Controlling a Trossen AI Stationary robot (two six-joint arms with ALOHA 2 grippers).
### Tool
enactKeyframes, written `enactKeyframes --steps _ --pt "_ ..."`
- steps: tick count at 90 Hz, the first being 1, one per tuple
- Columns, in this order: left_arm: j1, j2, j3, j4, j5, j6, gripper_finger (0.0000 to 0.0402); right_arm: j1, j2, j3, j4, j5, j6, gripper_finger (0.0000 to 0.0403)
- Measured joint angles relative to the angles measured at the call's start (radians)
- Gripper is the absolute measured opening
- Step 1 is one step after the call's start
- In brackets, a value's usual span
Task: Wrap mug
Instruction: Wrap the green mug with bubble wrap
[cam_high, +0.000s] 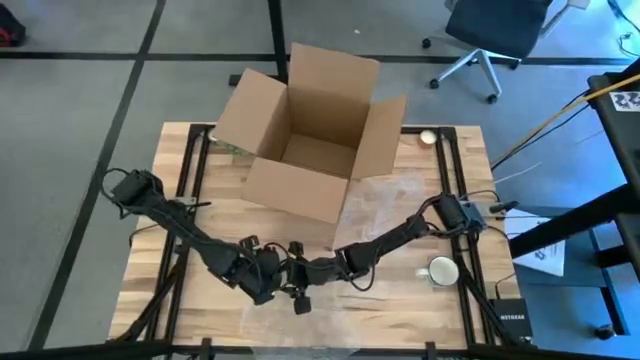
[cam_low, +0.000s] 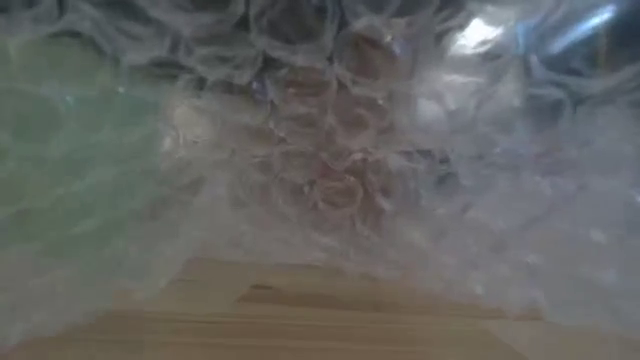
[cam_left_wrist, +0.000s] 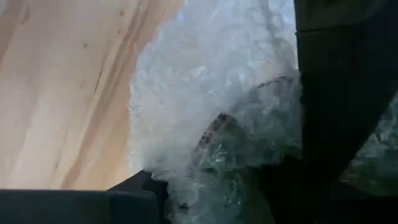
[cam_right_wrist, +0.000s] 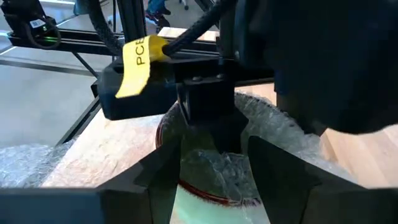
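Observation:
A mug with a red rim sits inside clear bubble wrap at the table's near edge, in the middle. Both grippers meet there. My right gripper has one finger on each side of the wrapped mug. My left gripper comes from the left and reaches into the wrap right above the mug; its dark finger shows in the right wrist view. In the low view the bubble wrap fills nearly the whole picture. The mug's body is mostly hidden. My left gripper is shut on a bunched-up part of the bubble wrap beside the mug's rim. How many layers it has does not show. My right gripper pinches the wrapped mug between its two fingers, through the bubble wrap, at the mug's sides below the rim. Whether the mug stands on the table is hidden.
An open cardboard box stands at the table's far middle. A white mug stands near the right edge and a small round thing at the far right. More bubble wrap lies spread between the box and the grippers.

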Motion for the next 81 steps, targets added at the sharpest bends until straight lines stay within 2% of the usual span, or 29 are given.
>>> enactKeyframes --steps 48,65,81 --pt "0.005 -0.169 0.091 -0.151 -0.001 -0.018 0.017 -0.001 0.0 0.0 -0.003 0.003 0.0 0.0175" --pt "-0.005 -0.192 0.132 -0.246 -0.016 -0.046 0.017 -0.002 0.0 0.0 -0.003 0.005 0.0 0.0175" --pt "-0.03 -0.188 0.121 -0.248 -0.057 -0.067 0.017 -0.001 0.0 0.0 -0.003 0.005 0.0 0.0175"
